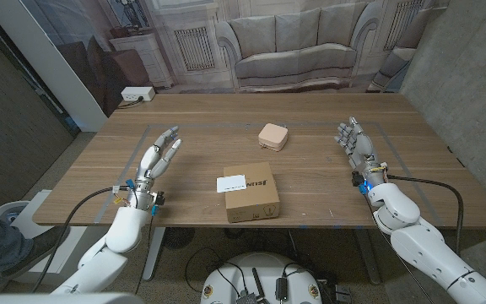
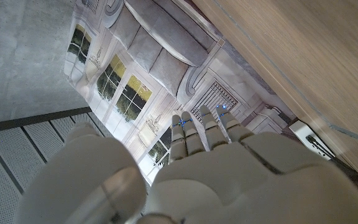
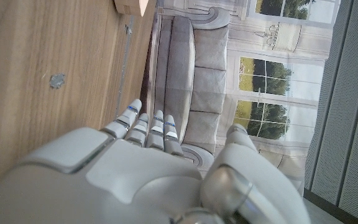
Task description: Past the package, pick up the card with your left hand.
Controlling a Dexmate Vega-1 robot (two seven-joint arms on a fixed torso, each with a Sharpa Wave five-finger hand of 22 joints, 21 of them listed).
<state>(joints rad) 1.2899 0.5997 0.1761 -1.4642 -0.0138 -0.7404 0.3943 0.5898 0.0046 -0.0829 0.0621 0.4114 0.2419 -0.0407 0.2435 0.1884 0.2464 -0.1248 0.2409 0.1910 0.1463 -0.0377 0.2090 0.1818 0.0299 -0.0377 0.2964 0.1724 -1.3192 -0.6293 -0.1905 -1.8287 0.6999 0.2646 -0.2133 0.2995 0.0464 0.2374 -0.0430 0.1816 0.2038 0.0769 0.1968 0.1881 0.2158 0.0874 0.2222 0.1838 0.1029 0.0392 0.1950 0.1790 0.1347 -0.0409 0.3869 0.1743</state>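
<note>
A brown cardboard package (image 1: 252, 193) lies in the middle of the wooden table (image 1: 310, 181). A small white card (image 1: 225, 183) sits at its left edge, touching it. Past the package lies a small beige rounded case (image 1: 273, 136); a corner of that beige case (image 3: 131, 5) also shows in the right wrist view. My left hand (image 1: 160, 159) is raised over the table's left part, fingers spread and holding nothing, well left of the card. The left hand's fingers point toward the backdrop. My right hand (image 1: 357, 144) stands at the right with fingers apart and nothing in it, held well above the table.
A printed backdrop of a sofa and windows (image 1: 294, 42) hangs behind the table's far edge. A white power strip (image 1: 136, 95) lies on the table at the far left corner. Thin tape lines (image 1: 226, 124) mark a rectangle on the tabletop.
</note>
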